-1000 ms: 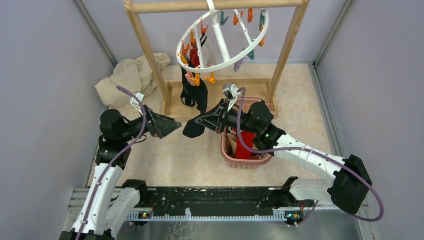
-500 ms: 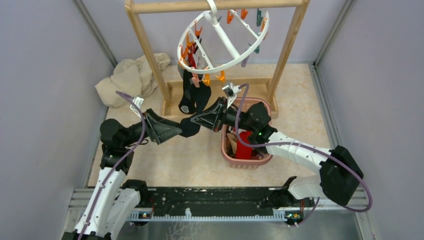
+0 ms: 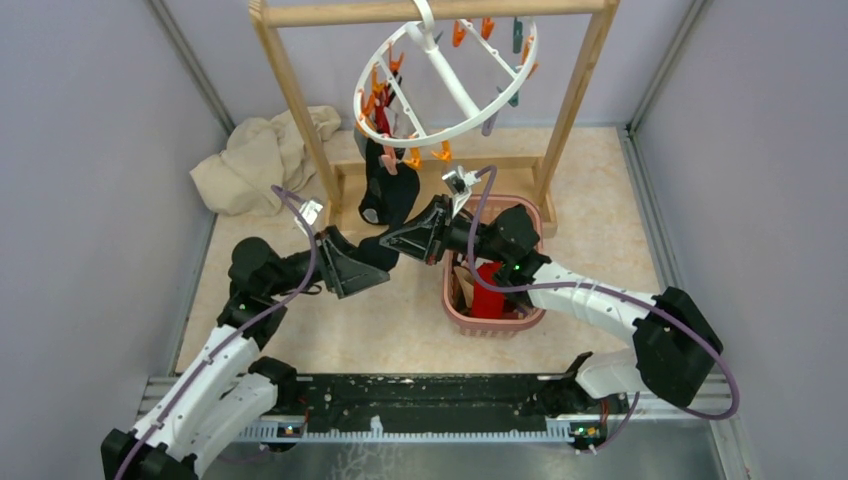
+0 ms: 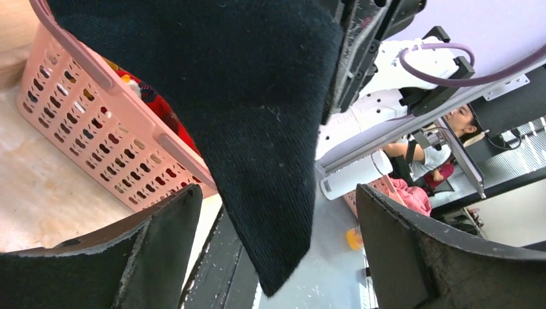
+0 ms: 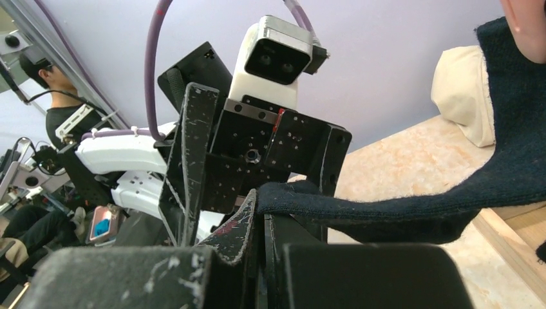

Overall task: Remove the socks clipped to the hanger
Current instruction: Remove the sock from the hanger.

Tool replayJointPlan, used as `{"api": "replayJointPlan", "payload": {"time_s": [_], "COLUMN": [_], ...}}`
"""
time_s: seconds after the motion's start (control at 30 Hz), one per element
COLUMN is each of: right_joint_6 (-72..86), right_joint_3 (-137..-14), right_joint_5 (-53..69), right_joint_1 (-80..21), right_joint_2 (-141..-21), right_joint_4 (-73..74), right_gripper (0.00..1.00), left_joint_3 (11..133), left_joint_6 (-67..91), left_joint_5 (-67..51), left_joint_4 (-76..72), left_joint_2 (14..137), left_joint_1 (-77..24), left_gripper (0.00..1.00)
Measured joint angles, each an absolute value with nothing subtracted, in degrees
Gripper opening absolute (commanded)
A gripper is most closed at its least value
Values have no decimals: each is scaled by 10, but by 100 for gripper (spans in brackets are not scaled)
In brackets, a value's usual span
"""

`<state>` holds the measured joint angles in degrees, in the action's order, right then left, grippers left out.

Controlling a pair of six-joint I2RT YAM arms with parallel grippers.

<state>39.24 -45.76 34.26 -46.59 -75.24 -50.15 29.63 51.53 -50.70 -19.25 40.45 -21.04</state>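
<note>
The white ring hanger (image 3: 445, 85) hangs tilted from the wooden rack, with orange and teal clips around its rim. Black socks (image 3: 385, 190) dangle from its left clips. My right gripper (image 3: 390, 243) is shut on the end of one black sock (image 5: 418, 206), which stretches up and away toward the hanger. In the right wrist view the right gripper (image 5: 264, 219) pinches the fabric tight. My left gripper (image 3: 380, 264) faces it, open. In the left wrist view the black sock (image 4: 244, 96) hangs down between the left gripper's (image 4: 277, 251) spread fingers (image 4: 148, 257) without touching them.
A pink lattice basket (image 3: 455, 310) sits under the right arm with a red sock (image 3: 488, 290) inside. The wooden rack (image 3: 300, 110) stands at the back. A beige cloth (image 3: 255, 155) is heaped at the rear left. Grey walls close both sides.
My left arm has reached rightward, bringing its open fingers around the free end of the black sock. The right gripper shifted slightly left with the sock, and the hanger swung.
</note>
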Motion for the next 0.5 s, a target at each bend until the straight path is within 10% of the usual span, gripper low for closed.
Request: {"api": "replayJointPlan", "payload": {"time_s": [0.5], "right_joint_6": [382], "right_joint_3": [-419], "right_joint_5": [342], "right_joint_1": [-466], "right_joint_2": [-726], "right_joint_4": [-476], "right_gripper": [0], "left_joint_3": [349], "left_joint_6": [456], "left_joint_5": [-448], "left_joint_4": [-140], "left_joint_2": [435], "left_joint_1": [-231], "left_gripper": [93]}}
